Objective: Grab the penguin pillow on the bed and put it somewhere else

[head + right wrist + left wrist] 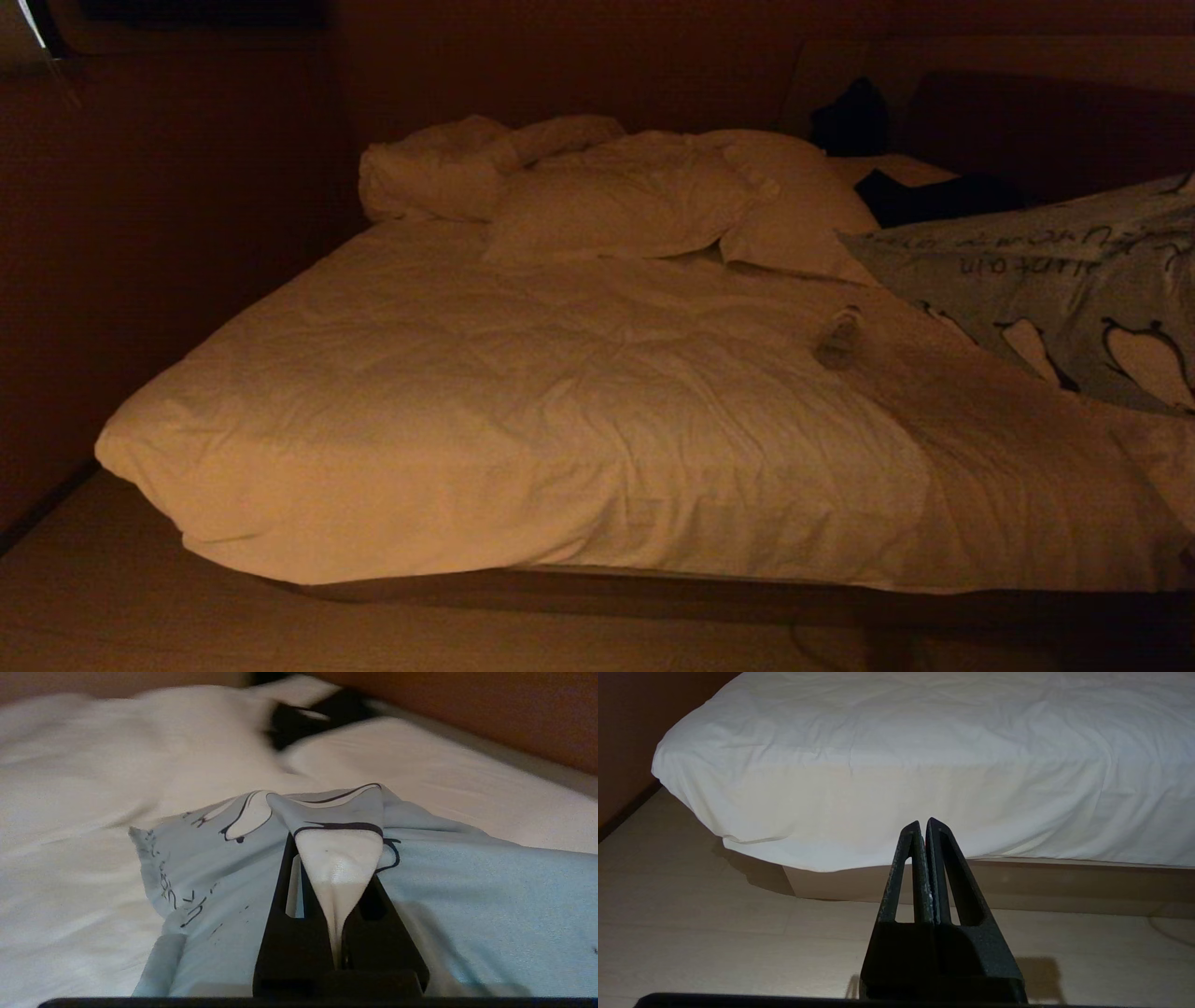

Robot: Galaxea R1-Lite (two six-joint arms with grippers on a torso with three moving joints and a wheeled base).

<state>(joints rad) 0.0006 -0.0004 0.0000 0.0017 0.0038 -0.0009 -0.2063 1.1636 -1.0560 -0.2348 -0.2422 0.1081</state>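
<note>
Penguin pillow [467,891] pinched between right jaws.

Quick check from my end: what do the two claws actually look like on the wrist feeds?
Both look alike: the left claw and right claw are matte black, each with two long tapering fingers that have a slot-shaped cutout, rising from a wide blocky black base. No cables or markings show. Neither arm appears in the head view.
</note>
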